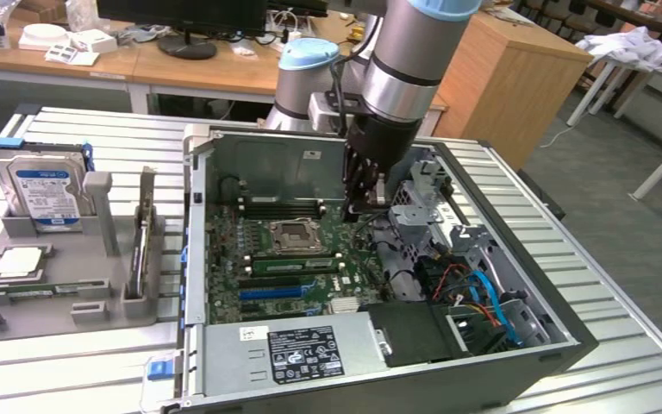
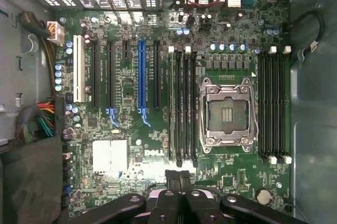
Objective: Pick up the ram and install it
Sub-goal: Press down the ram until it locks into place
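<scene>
My gripper [image 1: 362, 205] hangs inside the open computer case, above the motherboard [image 1: 308, 250]. In the wrist view the black fingertips [image 2: 179, 177] are shut together with nothing between them. They sit just past one end of the memory slots beside the CPU socket [image 2: 227, 113]. A thin green ram stick [image 1: 293, 264] appears seated in one of those slots, seen as a paler strip [image 2: 172, 108] in the wrist view. Another thin green stick [image 1: 41, 292] seems to lie in the grey fixture outside the case.
The grey fixture [image 1: 66, 302] on the exterior view's left holds an upright hard drive [image 1: 44, 188] and a CPU chip [image 1: 18, 261]. The long blue slot [image 2: 141, 79] lies among the black expansion slots. The power supply [image 1: 296, 349] and cables [image 1: 481, 293] fill the case's near side.
</scene>
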Robot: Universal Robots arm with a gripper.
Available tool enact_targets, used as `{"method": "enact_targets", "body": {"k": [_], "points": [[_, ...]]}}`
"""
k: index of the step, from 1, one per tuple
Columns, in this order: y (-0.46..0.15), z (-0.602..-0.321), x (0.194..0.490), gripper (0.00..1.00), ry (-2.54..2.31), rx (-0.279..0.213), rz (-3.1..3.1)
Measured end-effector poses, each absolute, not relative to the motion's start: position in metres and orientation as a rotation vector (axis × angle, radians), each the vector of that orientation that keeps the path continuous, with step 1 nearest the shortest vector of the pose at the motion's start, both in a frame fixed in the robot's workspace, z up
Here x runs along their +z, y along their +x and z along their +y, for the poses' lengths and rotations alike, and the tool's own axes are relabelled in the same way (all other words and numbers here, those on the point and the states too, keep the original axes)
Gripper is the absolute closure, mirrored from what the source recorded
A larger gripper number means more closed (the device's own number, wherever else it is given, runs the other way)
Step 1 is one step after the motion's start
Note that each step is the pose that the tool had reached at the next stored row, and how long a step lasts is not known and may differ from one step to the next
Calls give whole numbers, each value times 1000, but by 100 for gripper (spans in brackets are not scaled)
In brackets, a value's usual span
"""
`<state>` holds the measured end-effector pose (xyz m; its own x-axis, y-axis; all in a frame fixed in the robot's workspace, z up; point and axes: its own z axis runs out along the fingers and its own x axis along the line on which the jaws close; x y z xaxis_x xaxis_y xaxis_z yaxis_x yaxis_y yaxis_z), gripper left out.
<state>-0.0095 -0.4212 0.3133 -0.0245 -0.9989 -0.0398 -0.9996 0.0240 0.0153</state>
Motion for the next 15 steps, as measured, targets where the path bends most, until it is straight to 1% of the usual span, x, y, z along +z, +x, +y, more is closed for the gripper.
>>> {"method": "enact_targets", "body": {"k": [15], "points": [[-10,-421,296,89,-2181,61,2235]]}}
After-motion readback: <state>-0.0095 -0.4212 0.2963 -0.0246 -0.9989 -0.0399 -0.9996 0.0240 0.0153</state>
